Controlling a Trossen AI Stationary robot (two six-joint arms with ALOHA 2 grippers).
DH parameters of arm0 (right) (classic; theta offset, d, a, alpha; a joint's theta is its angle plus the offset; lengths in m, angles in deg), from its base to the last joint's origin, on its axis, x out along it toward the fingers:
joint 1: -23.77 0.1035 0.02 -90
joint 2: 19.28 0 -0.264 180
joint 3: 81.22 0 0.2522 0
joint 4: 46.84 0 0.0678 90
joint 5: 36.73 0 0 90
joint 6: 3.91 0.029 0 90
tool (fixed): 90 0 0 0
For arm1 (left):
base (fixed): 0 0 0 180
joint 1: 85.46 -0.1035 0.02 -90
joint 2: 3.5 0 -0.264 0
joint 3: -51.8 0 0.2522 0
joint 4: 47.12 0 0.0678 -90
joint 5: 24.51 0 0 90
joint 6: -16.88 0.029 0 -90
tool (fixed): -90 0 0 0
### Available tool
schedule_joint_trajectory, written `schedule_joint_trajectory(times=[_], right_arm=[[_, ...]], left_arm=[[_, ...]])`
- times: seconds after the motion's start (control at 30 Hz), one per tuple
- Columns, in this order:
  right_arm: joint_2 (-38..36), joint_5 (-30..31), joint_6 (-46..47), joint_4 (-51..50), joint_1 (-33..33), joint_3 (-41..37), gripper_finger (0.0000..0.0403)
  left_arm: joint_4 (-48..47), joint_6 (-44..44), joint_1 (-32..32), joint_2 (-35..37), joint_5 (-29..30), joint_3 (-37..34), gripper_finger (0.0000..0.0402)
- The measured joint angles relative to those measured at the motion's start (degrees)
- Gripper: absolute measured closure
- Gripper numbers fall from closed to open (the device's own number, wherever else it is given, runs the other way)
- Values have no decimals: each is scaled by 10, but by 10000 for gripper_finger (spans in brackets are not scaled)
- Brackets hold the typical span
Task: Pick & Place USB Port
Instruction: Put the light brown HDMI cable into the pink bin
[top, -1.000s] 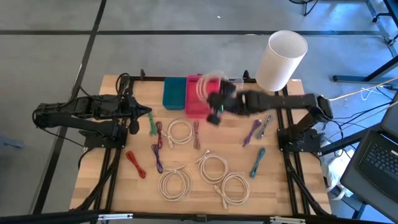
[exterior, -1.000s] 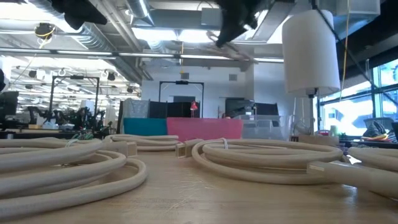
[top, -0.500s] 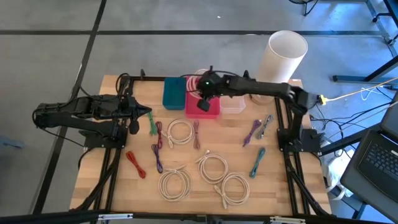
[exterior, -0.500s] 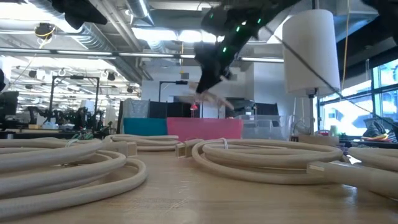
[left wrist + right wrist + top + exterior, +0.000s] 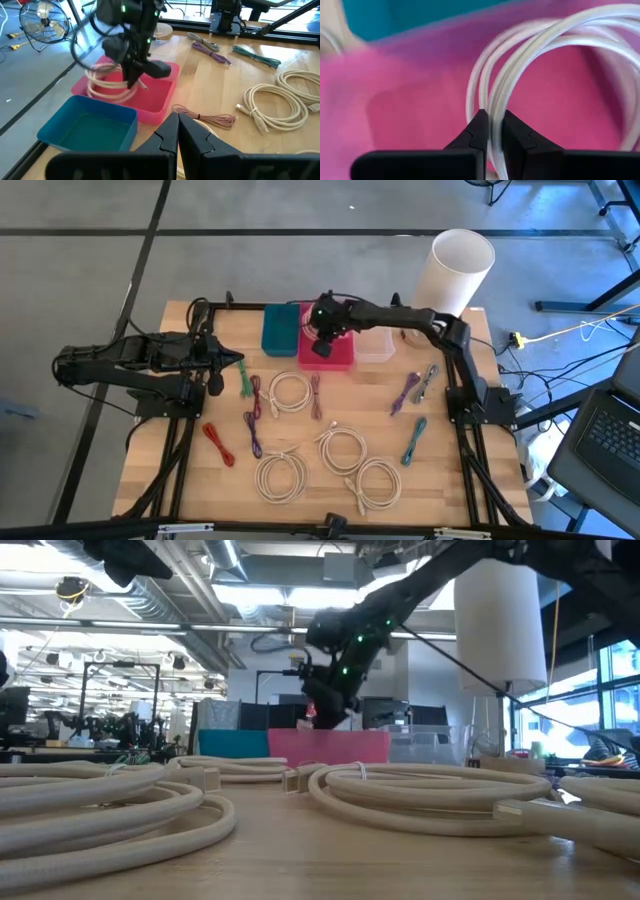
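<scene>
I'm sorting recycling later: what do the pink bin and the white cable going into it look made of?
Pink bin: probably moulded plastic, with smooth, evenly coloured walls. White cable held by the right hand: fine braided texture, likely a woven fabric jacket, though a textured plastic sheath is possible.

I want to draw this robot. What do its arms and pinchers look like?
Both arms are black and thin, built of jointed links. The left gripper has two flat, dark fingers ending in points. The right gripper looks the same, and small green lights glow on its wrist. Black cables loop near the left arm's base.
</scene>
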Motion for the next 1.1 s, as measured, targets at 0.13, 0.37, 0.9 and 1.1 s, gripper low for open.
schedule_joint_trajectory(times=[0.13,0.37,0.9,1.1], right_arm=[[19,-5,0,-12,-4,0,374],[29,-38,-16,-2,-16,0,333],[-75,-56,-32,-61,22,0,188],[-127,-182,-13,-102,116,1,227]], left_arm=[[0,0,0,0,0,0,398],[-2,-4,0,0,-15,0,397],[-6,-9,0,0,-15,0,398],[-6,-9,0,0,-15,0,398]])
